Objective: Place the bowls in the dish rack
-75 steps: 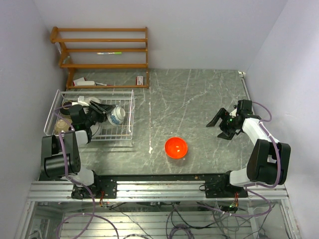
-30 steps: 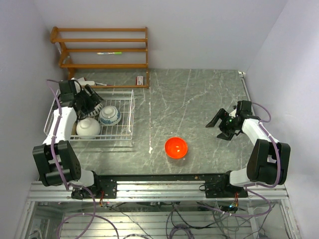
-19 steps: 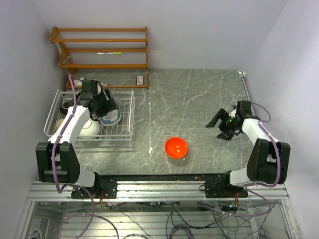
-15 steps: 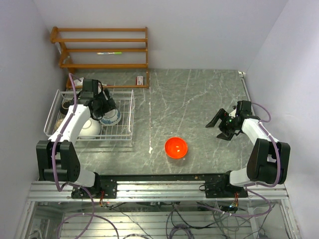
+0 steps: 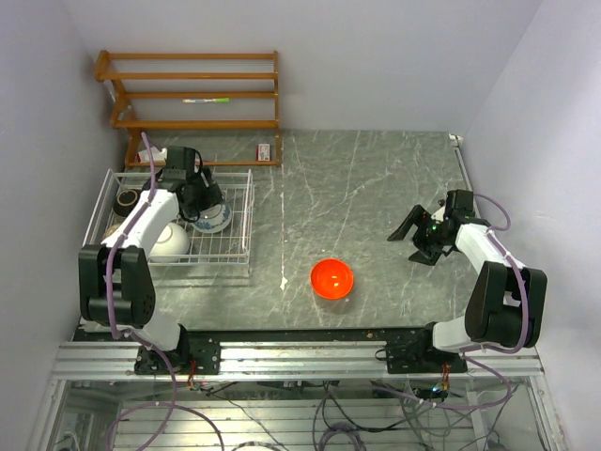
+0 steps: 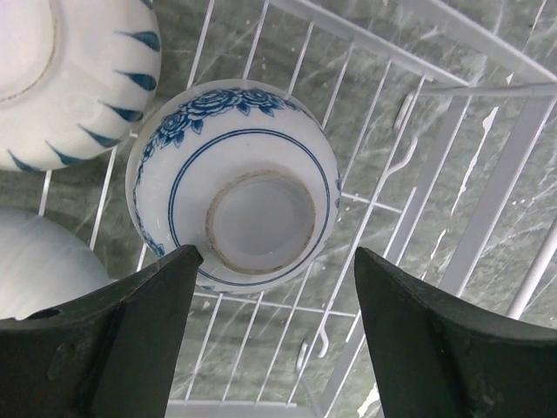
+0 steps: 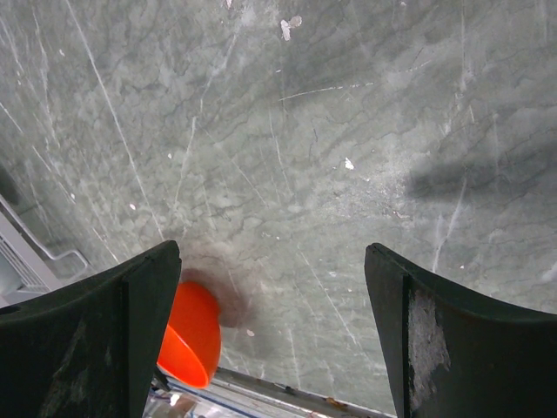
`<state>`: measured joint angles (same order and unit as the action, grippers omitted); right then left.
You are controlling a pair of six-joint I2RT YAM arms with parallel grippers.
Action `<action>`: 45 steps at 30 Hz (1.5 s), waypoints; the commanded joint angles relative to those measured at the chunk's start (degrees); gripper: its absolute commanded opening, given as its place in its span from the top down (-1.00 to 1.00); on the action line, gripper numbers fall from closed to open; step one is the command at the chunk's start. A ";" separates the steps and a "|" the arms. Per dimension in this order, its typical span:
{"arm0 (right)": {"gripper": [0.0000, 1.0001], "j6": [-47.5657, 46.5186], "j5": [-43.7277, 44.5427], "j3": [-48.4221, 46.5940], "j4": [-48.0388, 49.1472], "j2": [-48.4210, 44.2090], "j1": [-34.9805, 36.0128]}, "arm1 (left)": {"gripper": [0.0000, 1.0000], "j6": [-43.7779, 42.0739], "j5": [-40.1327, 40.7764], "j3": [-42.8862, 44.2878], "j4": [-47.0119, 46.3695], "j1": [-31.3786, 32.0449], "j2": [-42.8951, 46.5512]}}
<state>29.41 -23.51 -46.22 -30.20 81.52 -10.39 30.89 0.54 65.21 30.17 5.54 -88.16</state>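
Note:
The white wire dish rack (image 5: 250,218) stands at the left with several bowls in it. My left gripper (image 5: 204,201) hovers open over the rack, above an upside-down blue-and-white bowl (image 6: 233,181) whose foot ring faces the camera; nothing is between the fingers (image 6: 157,305). Beside it in the rack lie a bowl with blue dart marks (image 6: 78,78) and a plain white bowl (image 5: 169,240). A black bowl (image 5: 125,200) sits at the rack's left side. The orange bowl (image 5: 331,278) rests upright on the table's middle front. My right gripper (image 5: 414,239) hangs open and empty at the right, with the orange bowl (image 7: 190,335) by its left finger's edge.
A wooden slatted shelf (image 5: 192,94) stands at the back left, with small items by its foot. The rack's raised wire wall (image 6: 487,209) runs just right of the left gripper. Walls close in on both sides of the grey marble table (image 5: 376,178).
The left arm turned its wrist over the rack and is now above the blue-and-white bowl, jaws opened wider. The right arm and the orange bowl have not moved.

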 commanded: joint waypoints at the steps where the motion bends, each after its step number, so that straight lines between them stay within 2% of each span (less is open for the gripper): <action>1: -0.73 -0.71 0.82 -0.67 -0.39 0.57 0.02 | -0.67 0.83 0.95 1.88 -3.58 0.95 -2.47; 10: -0.73 -0.79 1.18 -1.16 -0.72 0.62 0.02 | -0.68 2.22 -1.77 1.17 -12.99 1.13 -5.38; 19: -0.74 -0.91 1.21 -0.54 -0.64 0.34 0.02 | -0.70 1.39 -1.98 2.54 -17.49 1.15 -6.89; 22: -0.74 -0.93 1.11 -0.69 -0.70 0.39 0.02 | -0.73 1.37 -1.78 4.17 -14.74 1.23 -7.13; 25: -0.74 -1.02 1.27 -0.61 -0.74 0.16 0.02 | -1.00 0.47 0.17 5.40 -9.80 1.39 -5.65; 29: -0.74 -0.91 1.12 -0.05 -0.42 0.04 0.02 | -0.98 -2.75 1.41 5.90 -4.24 1.40 -0.14; 33: -0.74 -0.69 0.80 0.04 -0.04 0.35 0.02 | -0.99 -6.23 -0.91 7.81 0.84 2.40 6.05; 38: -0.74 -0.75 1.62 -2.05 -0.64 1.29 -0.07 | -0.99 -7.96 -0.18 6.77 0.44 12.39 14.14; 42: -0.74 -0.19 1.23 -3.10 -0.50 2.00 -0.07 | -0.99 -9.52 3.70 5.94 -1.18 27.20 15.37; 45: -0.74 0.05 0.81 -3.35 -0.55 2.20 -0.10 | -0.96 -12.87 4.63 5.89 -1.34 37.32 12.92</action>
<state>29.36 -22.52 -47.92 -30.89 83.20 -10.39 22.85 2.66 70.89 28.60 32.91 -72.29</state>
